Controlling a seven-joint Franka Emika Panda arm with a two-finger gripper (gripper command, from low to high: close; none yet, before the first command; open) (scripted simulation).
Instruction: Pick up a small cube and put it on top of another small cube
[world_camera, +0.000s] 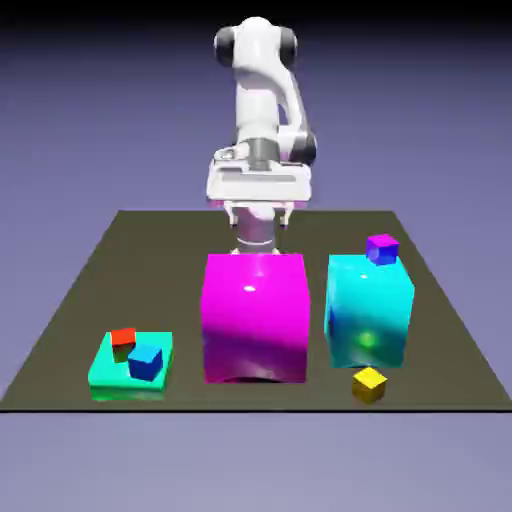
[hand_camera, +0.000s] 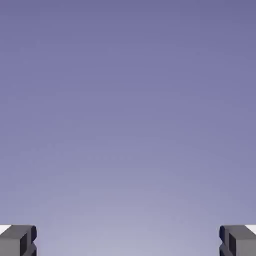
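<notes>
1. Exterior view: the white robot arm (world_camera: 262, 110) stands at the far edge of the dark table (world_camera: 120, 260), its gripper (world_camera: 258, 212) held high behind the large glossy magenta block (world_camera: 254, 316), well apart from every cube.
2. The tiny yellow cube (world_camera: 369, 384) lies on the table just in front of the large cyan block (world_camera: 368, 310), near the front edge. The tiny purple cube with a bluish side (world_camera: 382, 248) sits on top of that cyan block.
3. On the exterior view's left, a small red cube (world_camera: 123, 342) and a small blue cube (world_camera: 146, 362) rest on a flat green slab (world_camera: 105, 372).
4. Hand view: only plain blue-violet backdrop shows; the two grey fingertips (hand_camera: 19, 241) sit at the bottom corners, spread wide with nothing between them.
5. Judgement: the task looks unstarted. The next move calls for reaching past the big blocks and descending over the yellow cube.
6. No writing or labels are visible.
</notes>
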